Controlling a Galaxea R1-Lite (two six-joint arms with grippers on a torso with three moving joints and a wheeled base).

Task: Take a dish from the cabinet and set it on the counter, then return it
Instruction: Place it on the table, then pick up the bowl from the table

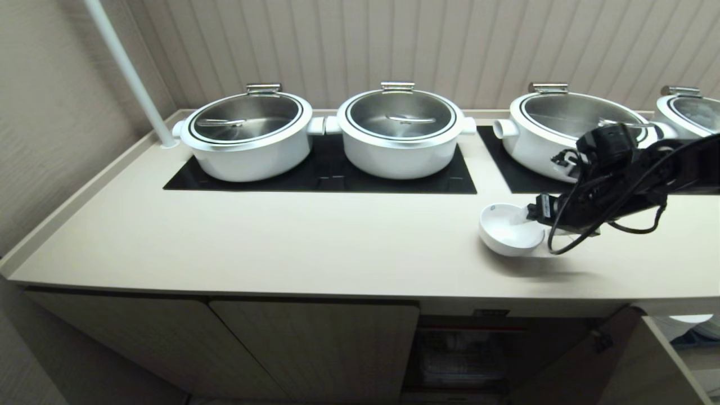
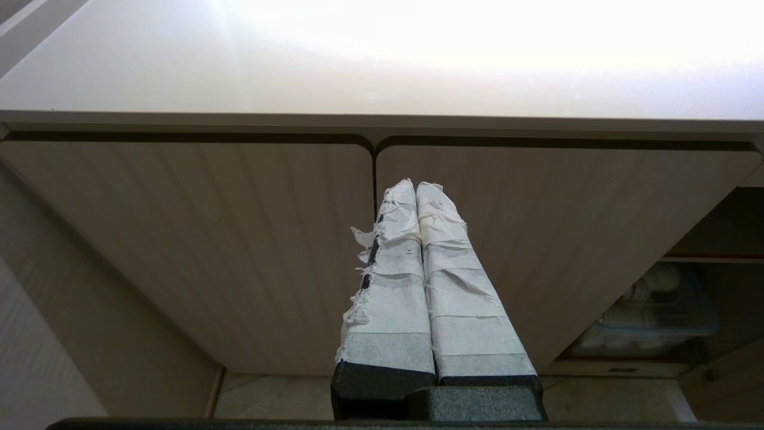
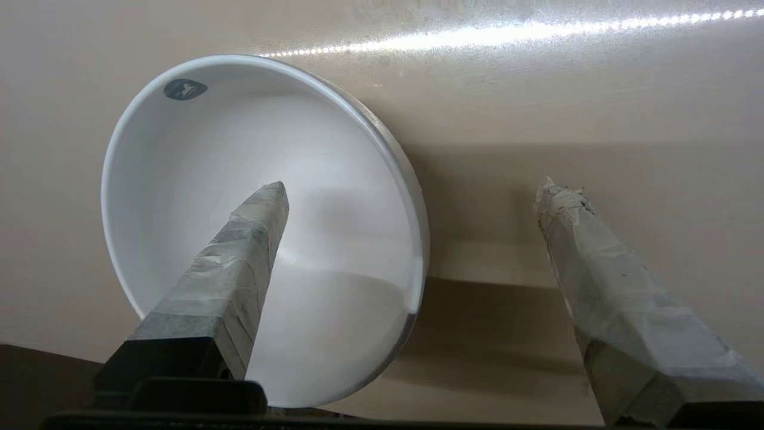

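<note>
Right wrist view shows the right gripper (image 3: 412,197) spread wide, one taped finger (image 3: 239,263) over the small white round ceramic bowl (image 3: 334,239) on the smooth beige countertop (image 3: 597,89), the other outside its rim, while the left gripper (image 2: 416,188) hangs pressed shut before the fluted beige wood-grain cabinet doors (image 2: 239,239).

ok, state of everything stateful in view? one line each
dish: upright on the counter, empty, not gripped
right claw: open, one finger over the dish's inside, the other outside its rim
left claw: shut, holding nothing, parked facing the closed cabinet doors
cabinet: left doors closed, right door swung open
lidded pots: lids on, sitting on the black cooktop panels
</note>
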